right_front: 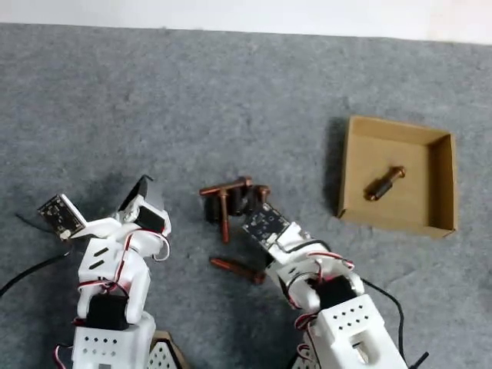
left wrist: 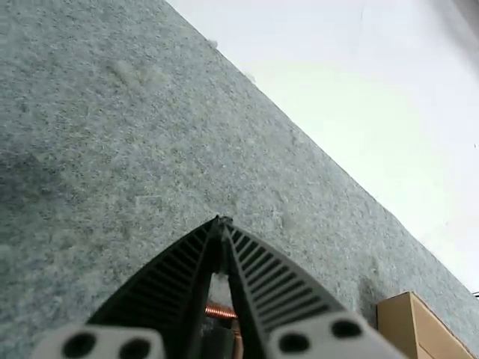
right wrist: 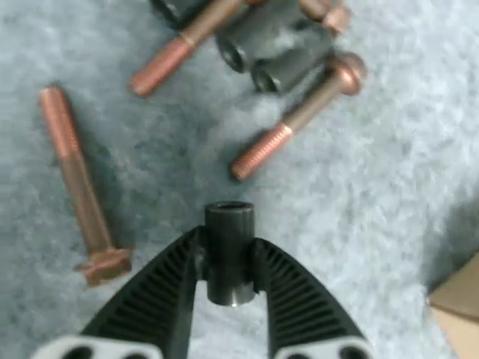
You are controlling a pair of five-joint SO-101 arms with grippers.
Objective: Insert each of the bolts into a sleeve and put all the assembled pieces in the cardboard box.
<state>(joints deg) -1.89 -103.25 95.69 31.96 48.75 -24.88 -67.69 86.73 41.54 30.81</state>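
Desk [right_front: 115, 100]: grey felt surface carrying all the parts.
Cardboard box [right_front: 443, 184]: on the desk at the right arm's side; one assembled piece [right_front: 384, 183] lies inside.
Left gripper [left wrist: 222, 224]: jaws clenched tip to tip, pointing across the felt.
Right gripper [right wrist: 228, 241]: jaws grasping a dark sleeve [right wrist: 229, 223], its open end projecting past the tips.
Loose bolts [right wrist: 75, 179]: on the desk just beyond the held sleeve, near spare sleeves [right wrist: 277, 45].

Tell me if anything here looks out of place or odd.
Nothing stands out. Loose bolts and sleeves lie jumbled together, one assembled piece lies in the box, and the right gripper holds a sleeve.
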